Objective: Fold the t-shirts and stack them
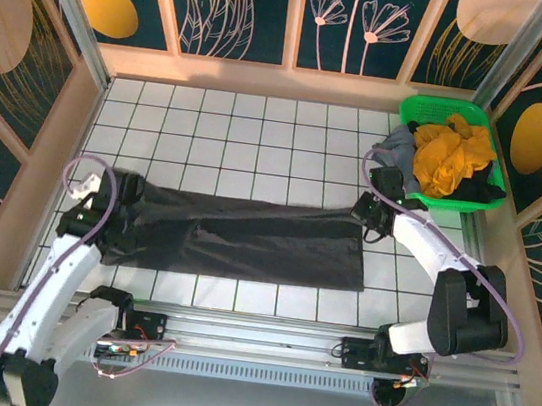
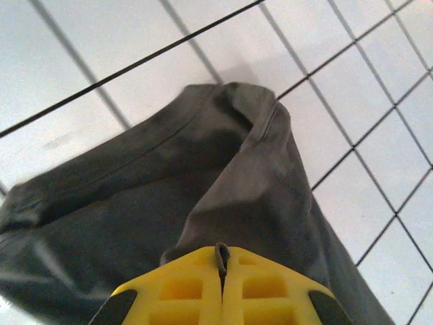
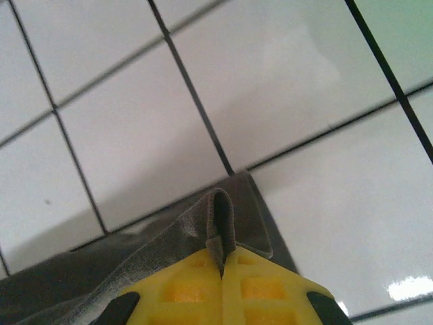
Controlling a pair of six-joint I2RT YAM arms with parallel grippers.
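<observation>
Now | left gripper (image 2: pixel 222 264) pinching charcoal t-shirt (image 2: pixel 230 169) | right gripper (image 3: pixel 222 263) pinching opposite edge

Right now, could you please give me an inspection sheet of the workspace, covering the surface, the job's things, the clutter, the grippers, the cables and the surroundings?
Surface: white tiled table top with dark grid lines.
Job's things: large dark charcoal-grey cloth t-shirt stretched in a long band between the grippers; mustard-yellow shirt, lighter grey cloth and black cloth heaped in the green plastic basket at the far right corner.
Clutter: nothing seen.
Grippers: left gripper shut on the t-shirt's edge; right gripper shut on its other end.
Cables: lilac cable looped along the left arm; second lilac cable along the right arm.
Surroundings: wood-framed dark wall panels with leaf patterns; metal rail at the near edge.
</observation>
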